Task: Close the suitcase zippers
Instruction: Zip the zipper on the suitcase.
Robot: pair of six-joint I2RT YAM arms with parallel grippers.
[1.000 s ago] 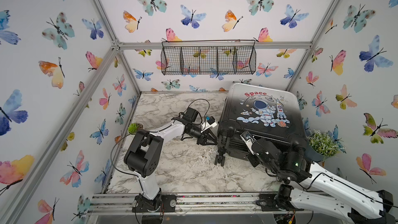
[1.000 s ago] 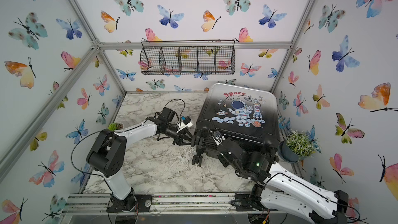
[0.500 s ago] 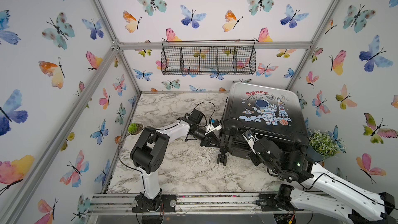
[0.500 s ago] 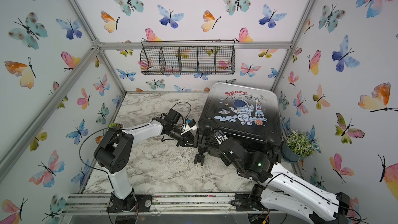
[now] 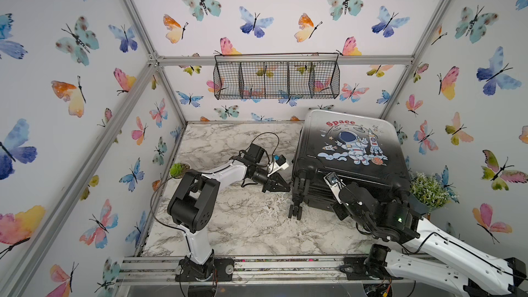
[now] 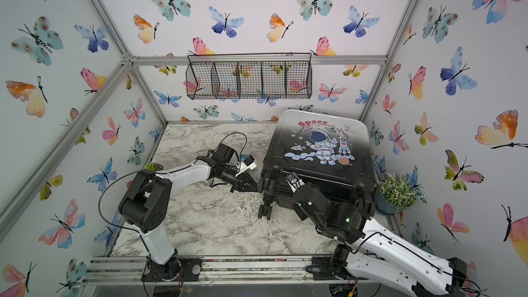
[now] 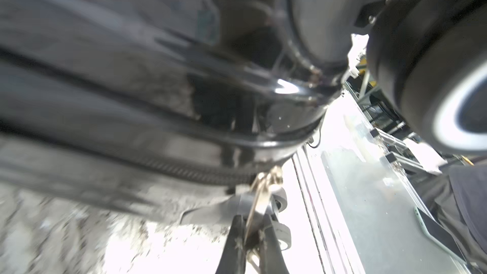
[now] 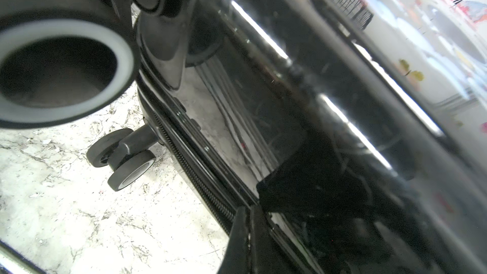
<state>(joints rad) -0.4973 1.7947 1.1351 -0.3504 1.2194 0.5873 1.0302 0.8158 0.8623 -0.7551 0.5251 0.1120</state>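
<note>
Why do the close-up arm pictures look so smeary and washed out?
Left wrist view: the suitcase shell is blurred, the marble table blown out white. Right wrist view: glare streaks on the shell, nearest wheel soft. Both top views: sharp, evenly lit.

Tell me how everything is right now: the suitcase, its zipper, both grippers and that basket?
suitcase: lying flat, lid up, astronaut side up.
left gripper: shut on the zipper pull.
right gripper: shut, at the zipper track; no held pull can be seen.
zipper track: looks zipped where it shows.
wire basket: hanging on the back wall.
</note>
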